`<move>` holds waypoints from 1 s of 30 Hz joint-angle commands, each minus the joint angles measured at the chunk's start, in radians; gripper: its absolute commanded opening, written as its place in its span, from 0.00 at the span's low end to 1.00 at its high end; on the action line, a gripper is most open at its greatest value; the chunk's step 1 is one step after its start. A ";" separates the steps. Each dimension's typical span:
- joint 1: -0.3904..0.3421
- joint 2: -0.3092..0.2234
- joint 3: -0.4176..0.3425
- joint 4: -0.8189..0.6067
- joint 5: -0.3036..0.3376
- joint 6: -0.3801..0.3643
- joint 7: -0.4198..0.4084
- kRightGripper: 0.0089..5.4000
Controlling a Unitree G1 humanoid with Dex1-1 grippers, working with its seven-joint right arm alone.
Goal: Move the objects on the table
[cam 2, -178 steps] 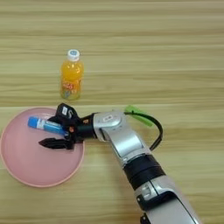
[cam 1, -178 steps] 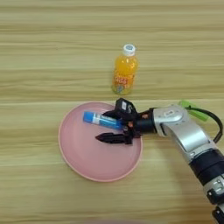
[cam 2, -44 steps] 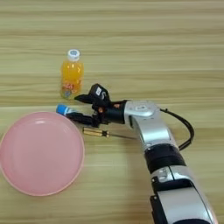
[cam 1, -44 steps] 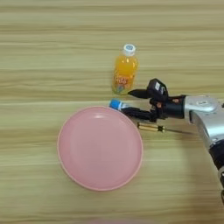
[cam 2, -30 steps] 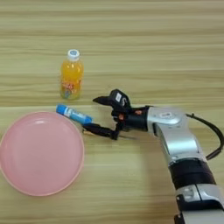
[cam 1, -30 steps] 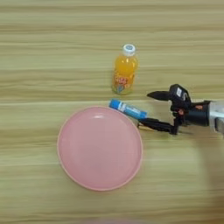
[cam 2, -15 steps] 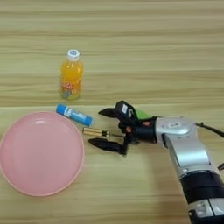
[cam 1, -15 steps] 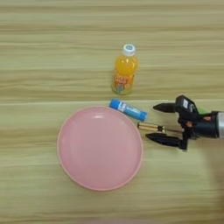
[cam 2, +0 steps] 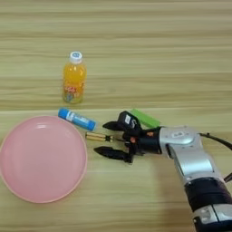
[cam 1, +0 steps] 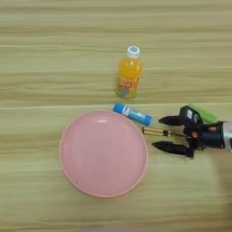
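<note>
Right gripper [cam 2: 107, 139] sits low over the table [cam 2: 181, 54] with its two black fingers spread wide apart, holding nothing, tips pointing toward the robot's left. Between those fingers, and reaching out a little past their tips, lies the screwdriver [cam 2: 100, 137]: its yellow-and-black handle shows just ahead of the fingertips, and its thin shaft runs back toward the gripper body, so its long axis is nearly in line with the fingers rather than across them. The far finger lies just beyond the shaft and the near finger on the robot's side of it; whether either touches the tool cannot be told. That alignment is what any grasp here would turn on, in my judgement: closing as it stands would pinch the shaft from its two sides. Ahead of the fingertips and a little farther from the robot lies the blue tube [cam 2: 77, 119], slanted, close to the screwdriver handle but apart from it. Beyond the tube, well ahead and away, stands the orange-drink bottle [cam 2: 74, 77], upright. Just behind the far finger, beside the gripper body, lies the green bar [cam 2: 144, 118]. Ahead of the gripper on the robot's left rests a pink plate [cam 2: 27, 190], with nothing on it.
</note>
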 commanded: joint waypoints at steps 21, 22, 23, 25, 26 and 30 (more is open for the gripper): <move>-0.042 -0.014 0.002 0.024 0.014 -0.008 -0.021 0.33; -0.043 -0.013 0.002 0.024 0.014 -0.008 -0.021 0.32; -0.043 -0.013 0.003 0.025 0.013 -0.008 -0.022 0.29; -0.045 -0.012 0.004 0.027 0.011 -0.009 -0.024 0.26; -0.045 -0.012 0.004 0.027 0.011 -0.009 -0.025 0.25; -0.046 -0.010 0.004 0.027 0.011 -0.011 -0.025 0.17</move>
